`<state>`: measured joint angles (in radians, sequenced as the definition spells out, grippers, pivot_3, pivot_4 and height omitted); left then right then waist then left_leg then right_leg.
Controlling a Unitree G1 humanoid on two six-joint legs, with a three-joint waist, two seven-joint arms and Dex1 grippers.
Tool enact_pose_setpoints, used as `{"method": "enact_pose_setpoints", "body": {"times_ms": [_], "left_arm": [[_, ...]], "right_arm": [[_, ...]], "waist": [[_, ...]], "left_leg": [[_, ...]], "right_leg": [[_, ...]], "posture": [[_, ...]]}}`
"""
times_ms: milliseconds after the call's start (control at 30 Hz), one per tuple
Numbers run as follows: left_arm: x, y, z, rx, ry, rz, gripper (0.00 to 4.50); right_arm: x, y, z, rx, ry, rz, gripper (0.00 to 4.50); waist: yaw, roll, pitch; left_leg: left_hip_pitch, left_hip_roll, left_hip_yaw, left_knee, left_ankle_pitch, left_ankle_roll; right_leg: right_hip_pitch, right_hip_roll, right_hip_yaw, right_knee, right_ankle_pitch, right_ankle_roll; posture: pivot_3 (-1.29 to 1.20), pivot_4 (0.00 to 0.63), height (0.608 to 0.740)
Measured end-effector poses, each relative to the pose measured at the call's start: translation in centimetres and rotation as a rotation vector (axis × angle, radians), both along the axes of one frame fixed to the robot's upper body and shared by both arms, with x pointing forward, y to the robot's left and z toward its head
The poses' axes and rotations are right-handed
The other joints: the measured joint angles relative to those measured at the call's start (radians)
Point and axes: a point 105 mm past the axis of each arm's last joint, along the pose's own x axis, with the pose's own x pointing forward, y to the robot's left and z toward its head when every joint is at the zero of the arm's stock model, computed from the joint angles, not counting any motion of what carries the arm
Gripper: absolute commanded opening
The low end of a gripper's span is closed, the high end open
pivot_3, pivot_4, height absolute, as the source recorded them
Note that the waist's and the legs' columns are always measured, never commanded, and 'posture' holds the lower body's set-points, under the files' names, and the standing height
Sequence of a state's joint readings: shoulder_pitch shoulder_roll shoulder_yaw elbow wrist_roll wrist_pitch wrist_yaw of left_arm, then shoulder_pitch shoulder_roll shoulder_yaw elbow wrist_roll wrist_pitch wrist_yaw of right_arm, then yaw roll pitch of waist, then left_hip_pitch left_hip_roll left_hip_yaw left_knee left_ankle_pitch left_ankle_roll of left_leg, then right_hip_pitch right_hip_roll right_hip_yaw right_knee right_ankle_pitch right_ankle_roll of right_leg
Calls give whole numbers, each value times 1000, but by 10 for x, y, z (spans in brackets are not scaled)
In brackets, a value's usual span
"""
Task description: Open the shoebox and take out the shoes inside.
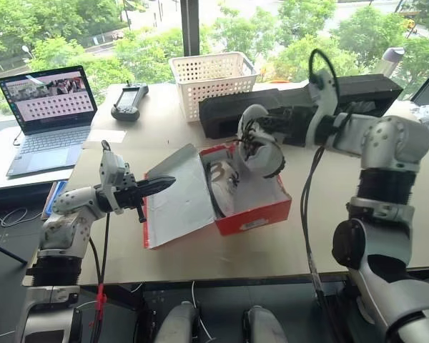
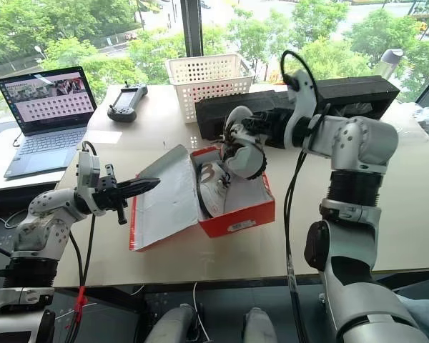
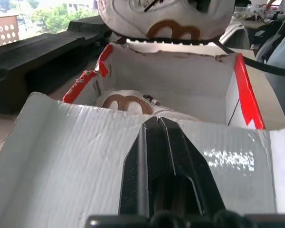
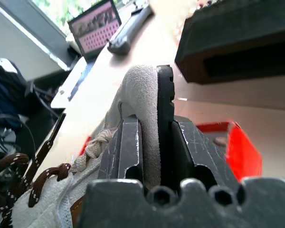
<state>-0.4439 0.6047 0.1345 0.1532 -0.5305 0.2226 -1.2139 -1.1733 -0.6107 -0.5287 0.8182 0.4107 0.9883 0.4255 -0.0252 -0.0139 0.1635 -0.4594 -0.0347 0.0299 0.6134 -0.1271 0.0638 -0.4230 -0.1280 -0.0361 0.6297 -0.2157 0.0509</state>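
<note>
Your shoebox (image 1: pixel 254 207) sits open, light stiff cardboard; left gripper (image 1: pixel 157 185), clenched empty, pins its lid flat. Right gripper (image 1: pixel 261 143) pinches one shoe (image 1: pixel 266 158) by toe and sole above the box: soft, light. Second shoe (image 1: pixel 225 187) lies inside; grab its heel collar.

The pale tan desk (image 1: pixel 164 257) carries the open red shoebox (image 1: pixel 254 214) near its middle, lid laid flat (white inside up). Behind it lie a long black case (image 1: pixel 286 107) and a white basket (image 1: pixel 211 82); a black handheld controller (image 1: pixel 129 100) sits toward the far left corner.
</note>
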Motion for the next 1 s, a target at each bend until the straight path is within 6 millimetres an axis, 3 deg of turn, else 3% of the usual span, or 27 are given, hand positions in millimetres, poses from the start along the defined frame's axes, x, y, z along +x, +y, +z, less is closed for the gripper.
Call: {"method": "enact_pose_setpoints", "body": {"times_ms": [100, 300, 500, 533, 633, 733, 800, 1000], "left_arm": [[0, 0, 0, 0, -1, 0, 0], [0, 1, 1, 5, -3, 4, 0], [-3, -1, 7, -6, -23, -10, 0], [-3, -2, 8, -9, -28, -13, 0], [-4, -1, 12, -8, -34, -15, 0], [-6, 1, 14, -9, -40, -9, 0], [-6, 0, 15, -8, -43, -11, 0], [-6, 0, 15, -8, -42, -12, 0]], "right_arm": [[4, -15, -21, 4, 51, -97, 477], [-2, -46, -85, -93, 214, -258, 477], [-1, -54, -95, -207, 210, -286, 477], [-1, -55, -96, -219, 209, -290, 1413], [-6, -68, -102, -293, 233, -334, 2250], [-15, -81, -116, -383, 290, -366, 3359], [-14, -83, -114, -474, 284, -362, 3948], [-13, -94, -101, -733, 255, -357, 3948]], "waist": [[1, 0, 0], [7, 0, 0], [7, 0, 0], [8, 0, 0], [12, 0, 0], [10, 0, 0], [5, 0, 0], [9, 0, 0]], "left_leg": [[0, 0, 0, 0, 0, 0], [0, 0, 0, 1, 0, 0], [2, 0, 0, 2, 0, 1], [3, 0, 0, 2, 0, 1], [3, 0, 0, 2, 0, 1], [2, 0, 0, 2, 0, 1], [2, 0, 1, 2, 0, 1], [2, 0, 1, 2, 0, 1]], "right_leg": [[0, 0, 0, 0, 0, 0], [1, 0, 0, 0, 0, 0], [4, 0, 0, 0, 0, 0], [5, 0, 0, -1, 0, 1], [5, 0, -1, -2, 0, 1], [4, 0, 0, -2, 0, 1], [3, 0, 1, -1, 0, 1], [3, 0, 1, -1, 0, 1]], "posture": [[0, 150, 731], [0, 150, 731], [0, 150, 731], [0, 150, 731], [0, 150, 731], [0, 150, 731], [0, 150, 731], [0, 150, 731]]}}
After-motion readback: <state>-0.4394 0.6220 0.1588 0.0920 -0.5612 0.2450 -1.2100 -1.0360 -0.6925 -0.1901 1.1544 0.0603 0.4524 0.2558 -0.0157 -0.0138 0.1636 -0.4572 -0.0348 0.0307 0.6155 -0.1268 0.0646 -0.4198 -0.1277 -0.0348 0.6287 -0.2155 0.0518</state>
